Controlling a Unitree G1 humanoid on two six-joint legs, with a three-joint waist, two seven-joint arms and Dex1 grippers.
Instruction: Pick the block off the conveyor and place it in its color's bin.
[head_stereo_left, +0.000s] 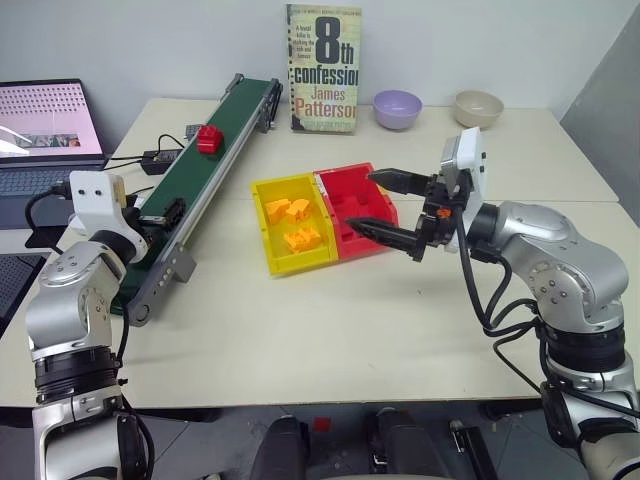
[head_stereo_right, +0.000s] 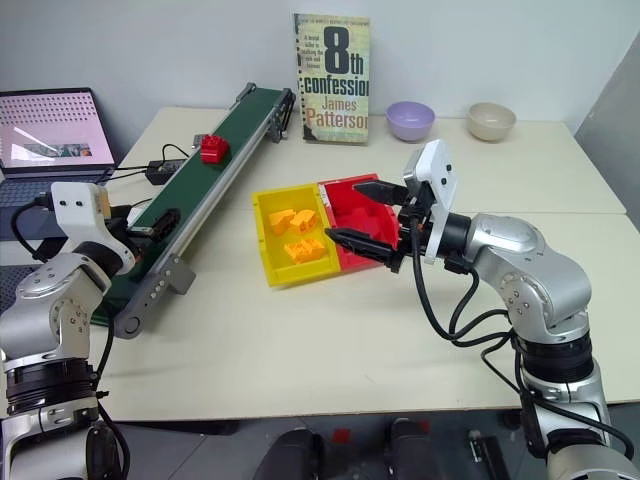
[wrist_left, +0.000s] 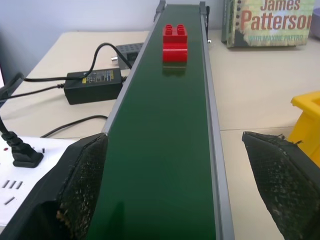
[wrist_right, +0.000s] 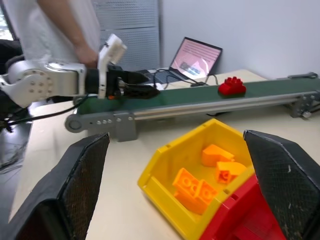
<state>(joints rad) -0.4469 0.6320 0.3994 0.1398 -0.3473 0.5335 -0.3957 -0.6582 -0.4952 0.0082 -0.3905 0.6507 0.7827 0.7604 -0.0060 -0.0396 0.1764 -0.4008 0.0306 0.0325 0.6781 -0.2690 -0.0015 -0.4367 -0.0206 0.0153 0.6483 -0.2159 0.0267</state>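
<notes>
- The block (head_stereo_left: 208, 139) is a small bright red plastic brick with studs on top. It sits upright on the belt, on the far half of the conveyor, nothing touching it.
- The conveyor (head_stereo_left: 200, 178) is a long narrow dark green belt in a grey metal frame. It lies on the counter at the left, running slantwise from near left to far right.
- The bin (head_stereo_left: 357, 208) is a small red plastic bin, open on top. It stands mid-counter, right of the conveyor and well apart from the block, joined on its left to a yellow bin.
</notes>
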